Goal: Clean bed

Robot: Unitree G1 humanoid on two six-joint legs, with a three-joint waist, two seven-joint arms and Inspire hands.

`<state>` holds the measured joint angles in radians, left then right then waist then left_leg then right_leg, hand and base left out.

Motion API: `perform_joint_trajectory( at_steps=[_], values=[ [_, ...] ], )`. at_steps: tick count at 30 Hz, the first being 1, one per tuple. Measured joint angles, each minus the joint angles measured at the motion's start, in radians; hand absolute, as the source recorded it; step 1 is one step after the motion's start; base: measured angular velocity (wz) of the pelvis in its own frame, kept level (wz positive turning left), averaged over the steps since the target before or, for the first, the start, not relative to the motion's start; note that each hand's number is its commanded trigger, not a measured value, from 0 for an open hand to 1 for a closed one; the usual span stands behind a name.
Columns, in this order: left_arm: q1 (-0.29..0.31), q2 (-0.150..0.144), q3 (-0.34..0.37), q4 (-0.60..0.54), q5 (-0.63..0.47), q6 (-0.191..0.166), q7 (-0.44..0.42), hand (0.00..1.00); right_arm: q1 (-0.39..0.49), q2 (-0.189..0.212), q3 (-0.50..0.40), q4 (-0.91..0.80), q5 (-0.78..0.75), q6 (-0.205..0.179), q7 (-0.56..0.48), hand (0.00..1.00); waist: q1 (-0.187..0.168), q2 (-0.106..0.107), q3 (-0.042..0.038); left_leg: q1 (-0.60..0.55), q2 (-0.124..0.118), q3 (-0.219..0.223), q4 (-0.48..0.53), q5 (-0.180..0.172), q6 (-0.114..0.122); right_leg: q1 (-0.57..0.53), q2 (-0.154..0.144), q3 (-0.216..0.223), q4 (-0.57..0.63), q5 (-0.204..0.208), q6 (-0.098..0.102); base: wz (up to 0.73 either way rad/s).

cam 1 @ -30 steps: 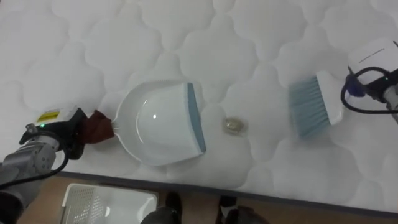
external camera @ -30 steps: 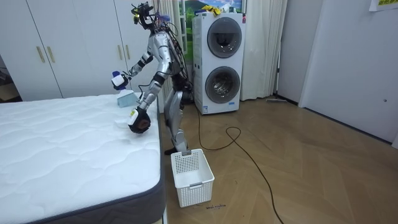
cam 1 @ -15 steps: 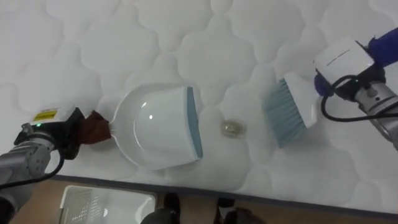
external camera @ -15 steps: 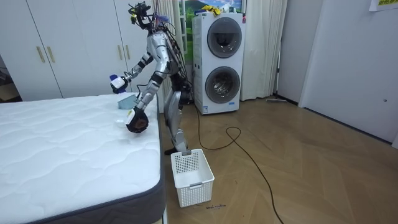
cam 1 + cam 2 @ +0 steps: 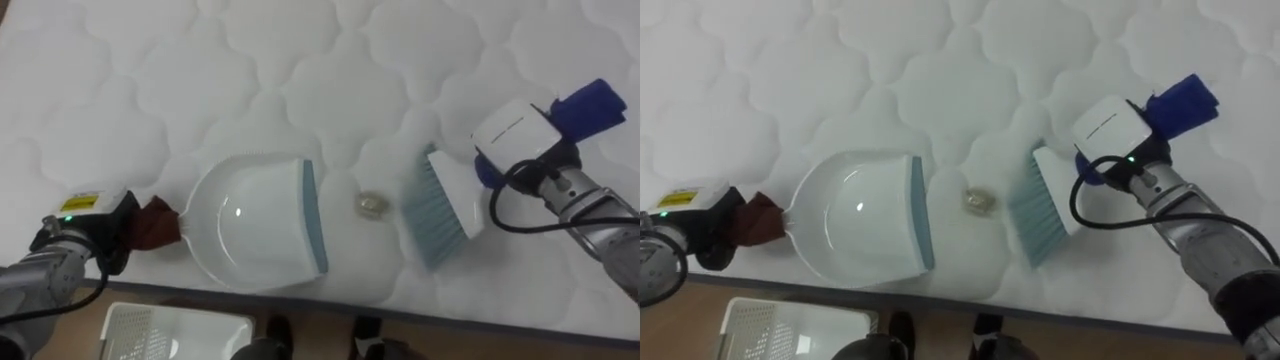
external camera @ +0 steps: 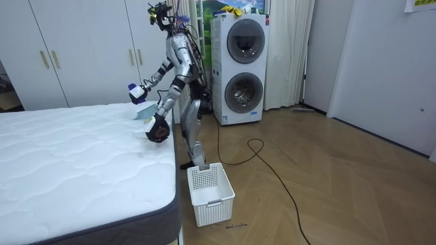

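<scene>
Left eye view: right hand (image 5: 528, 160) clasping the brush (image 5: 440, 205), left hand (image 5: 90, 232) gripping the dustpan (image 5: 255, 225), a scrap (image 5: 372, 205) lies between them on the mattress (image 5: 300, 70); too brisk a sweep could flick it past.

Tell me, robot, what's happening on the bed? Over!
Left hand shut on dustpan handle. Right hand shut on brush. Scrap lies between them, nothing blocking.

on the bed (image 5: 300, 80), by its near edge, the dustpan (image 5: 258, 225) lies with its mouth to the right; a scrap (image 5: 372, 205) lies just right of the mouth, between it and the brush (image 5: 440, 205); the left hand (image 5: 95, 228) is at the dustpan's left end, the right hand (image 5: 530, 158) right of the brush; a basket (image 5: 175, 335) stands on the floor below, left
</scene>
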<state>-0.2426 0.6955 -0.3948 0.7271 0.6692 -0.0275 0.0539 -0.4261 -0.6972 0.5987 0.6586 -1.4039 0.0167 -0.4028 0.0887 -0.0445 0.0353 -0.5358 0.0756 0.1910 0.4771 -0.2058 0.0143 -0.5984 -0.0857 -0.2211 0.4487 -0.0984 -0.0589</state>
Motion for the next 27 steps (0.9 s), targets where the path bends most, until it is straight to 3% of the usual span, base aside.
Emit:
perform_joint_trajectory(
  at_steps=[5,15,27],
  values=[
    [0.006,-0.006,-0.003,0.000,-0.001,-0.002,0.007,1.00,0.020,0.001,0.049,0.003,0.026,0.001,0.000,1.00,0.002,0.005,0.0010,0.000,0.001,0.000,0.003,0.000,0.000,0.001,0.000,-0.001,0.001,0.001,-0.001,0.00],
    [0.012,-0.021,-0.008,0.002,-0.003,-0.011,0.016,1.00,0.038,0.009,0.048,0.067,0.027,0.007,-0.015,1.00,0.017,0.042,0.0017,-0.004,0.002,-0.001,0.001,-0.005,-0.003,-0.005,0.001,-0.003,-0.003,0.000,-0.002,-0.02],
    [0.007,-0.023,-0.060,0.004,-0.029,0.007,0.029,1.00,0.063,0.010,0.048,0.082,0.062,0.009,-0.151,1.00,0.026,0.047,0.0030,-0.003,0.003,-0.002,0.006,-0.007,-0.004,-0.003,0.001,-0.005,0.002,-0.001,-0.002,0.00]
  ],
)
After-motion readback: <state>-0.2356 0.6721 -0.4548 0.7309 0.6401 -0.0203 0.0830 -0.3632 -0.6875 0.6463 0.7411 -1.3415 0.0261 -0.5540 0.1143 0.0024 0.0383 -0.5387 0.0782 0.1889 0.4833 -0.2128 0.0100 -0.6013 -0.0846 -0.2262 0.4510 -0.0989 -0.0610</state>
